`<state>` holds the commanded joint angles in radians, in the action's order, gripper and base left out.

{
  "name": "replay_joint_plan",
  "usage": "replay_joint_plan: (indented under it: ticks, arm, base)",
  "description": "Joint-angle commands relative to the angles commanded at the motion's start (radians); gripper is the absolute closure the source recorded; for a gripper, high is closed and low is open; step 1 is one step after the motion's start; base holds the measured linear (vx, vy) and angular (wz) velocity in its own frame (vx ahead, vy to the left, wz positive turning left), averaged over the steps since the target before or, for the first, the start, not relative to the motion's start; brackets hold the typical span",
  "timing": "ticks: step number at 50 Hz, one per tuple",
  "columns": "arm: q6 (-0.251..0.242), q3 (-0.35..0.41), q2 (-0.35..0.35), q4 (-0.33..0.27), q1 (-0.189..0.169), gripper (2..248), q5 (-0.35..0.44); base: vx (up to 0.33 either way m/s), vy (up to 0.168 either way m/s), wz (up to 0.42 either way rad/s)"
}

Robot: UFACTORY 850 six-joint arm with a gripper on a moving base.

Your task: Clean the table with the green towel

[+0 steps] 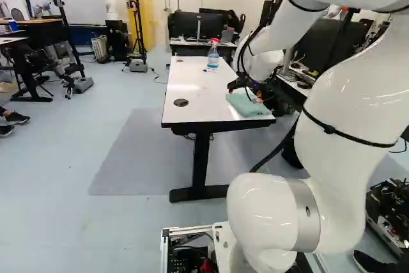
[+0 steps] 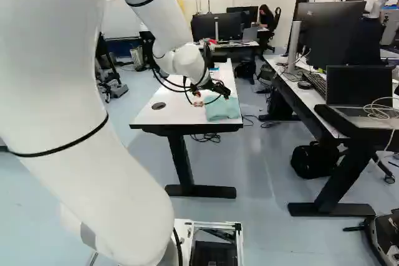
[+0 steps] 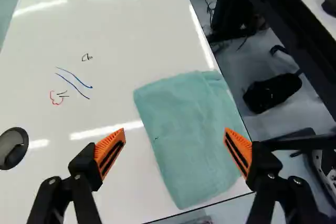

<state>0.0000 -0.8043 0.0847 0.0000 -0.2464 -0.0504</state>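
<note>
While the gripper (image 3: 175, 130) holds its jaws wide apart, the green towel (image 3: 191, 142) lies below, long axis running near to far.

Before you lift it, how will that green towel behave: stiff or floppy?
The towel will probably droop when lifted, since it lies folded flat with soft, rounded edges. It looks light, being just thin cloth. Pushed across the glossy table, it may wrinkle rather than slide whole.
</note>
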Motion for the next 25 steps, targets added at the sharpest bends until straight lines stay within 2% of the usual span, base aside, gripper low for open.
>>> replay_joint_plan:
  ticks: [20, 25]
  arm:
    - [0.0, -0.111, 0.1, 0.0, -0.014, 3, -0.21]
    - [0.0, -0.139, 0.124, 0.0, -0.017, 3, -0.206]
  base:
    - [0.0, 0.0, 0.0]
    - [0.0, 0.0, 0.0]
